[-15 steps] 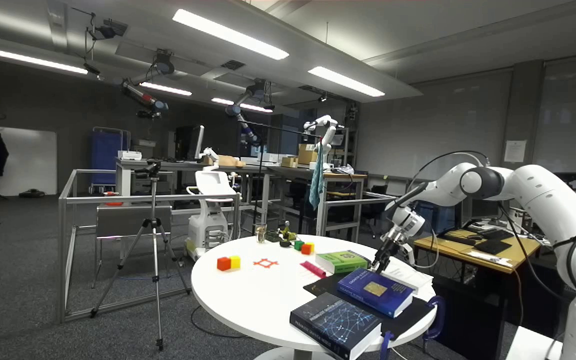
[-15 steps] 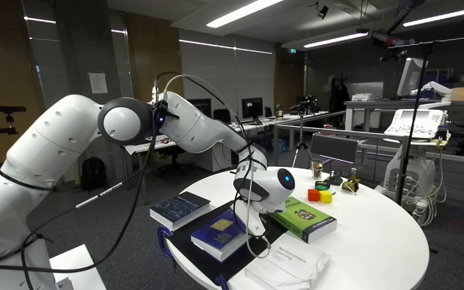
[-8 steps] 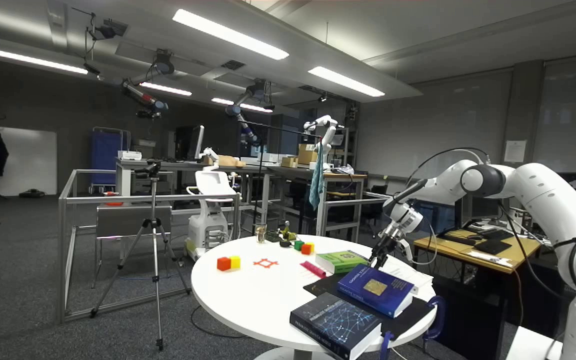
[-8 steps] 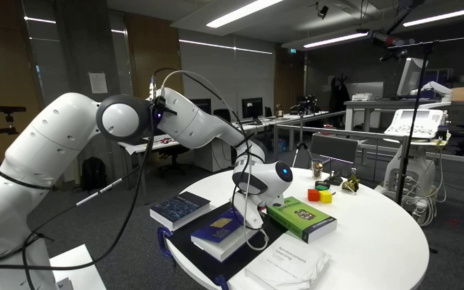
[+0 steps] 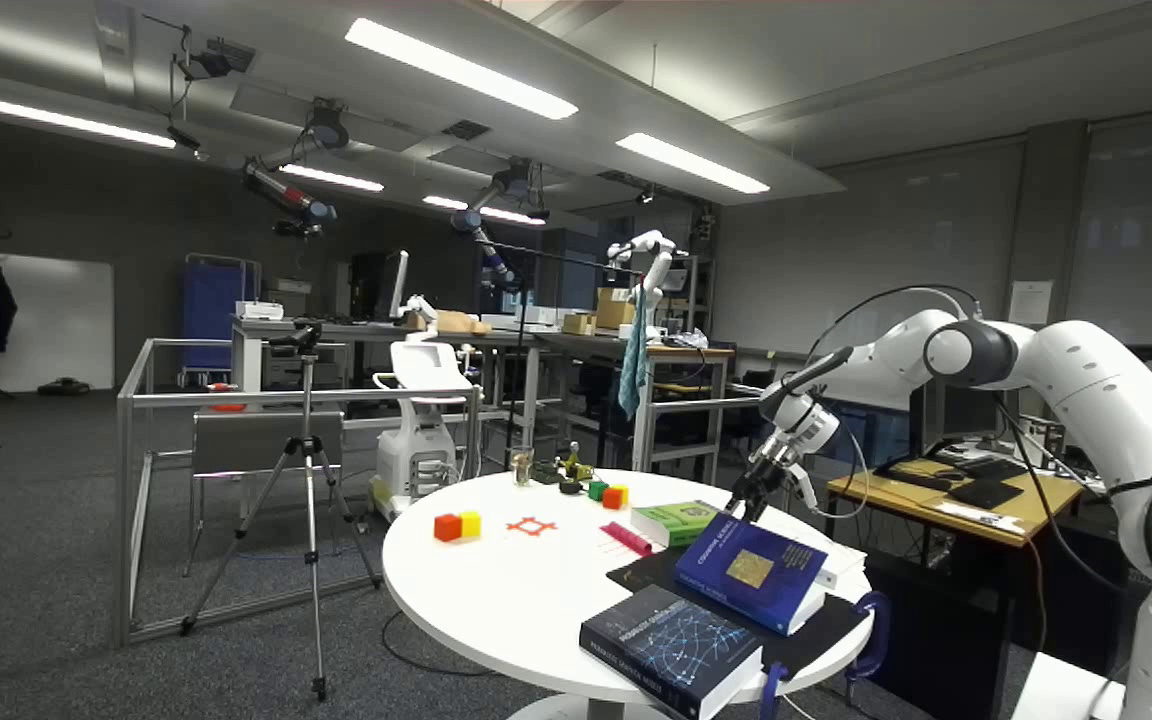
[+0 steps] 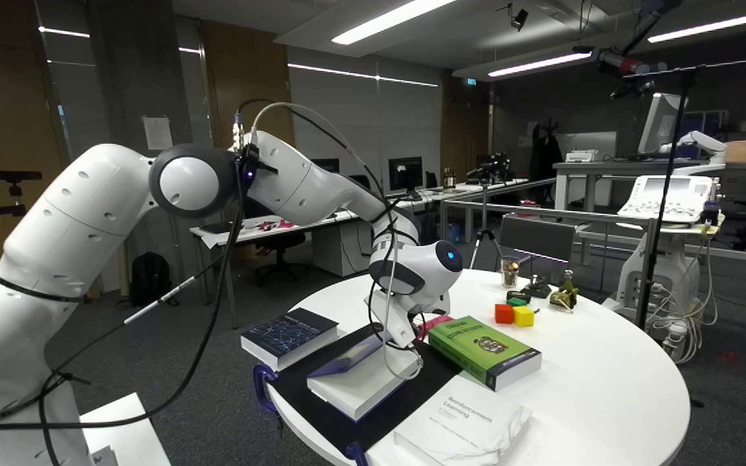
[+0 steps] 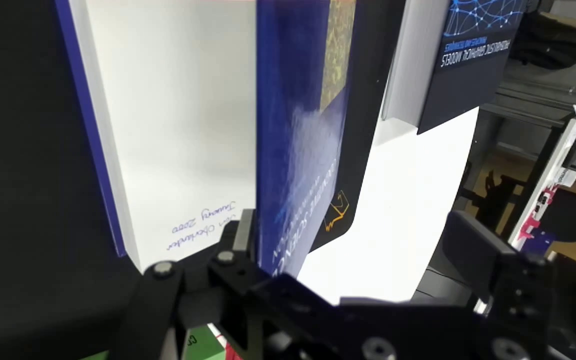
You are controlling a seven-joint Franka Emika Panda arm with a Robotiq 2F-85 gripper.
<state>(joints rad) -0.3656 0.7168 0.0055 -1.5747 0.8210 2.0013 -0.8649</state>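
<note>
The blue book (image 5: 751,570) lies on a black mat (image 6: 321,414), its front cover (image 7: 288,125) raised at a steep tilt. A white inner page (image 7: 173,125) with handwriting shows beneath the cover. My gripper (image 7: 358,240) is open, its jaws wide apart. One of its fingers (image 7: 243,230) stands on the inner side of the cover, right against it as far as I can see. The cover's edge runs between the fingers, close to that one and far from the opposite one. In an exterior view the gripper (image 5: 746,500) is at the book's raised edge.
A green book (image 6: 483,349), a white book (image 6: 463,421) and a dark book (image 5: 676,640) lie around the mat. Blue clamps (image 5: 871,635) grip the table edge. A pink object (image 5: 626,540) and coloured cubes (image 6: 514,315) are farther off.
The blue book's cover has swung up from lying nearly flat, uncovering the page below. My gripper has risen and moved along with the lifting edge, staying open.
</note>
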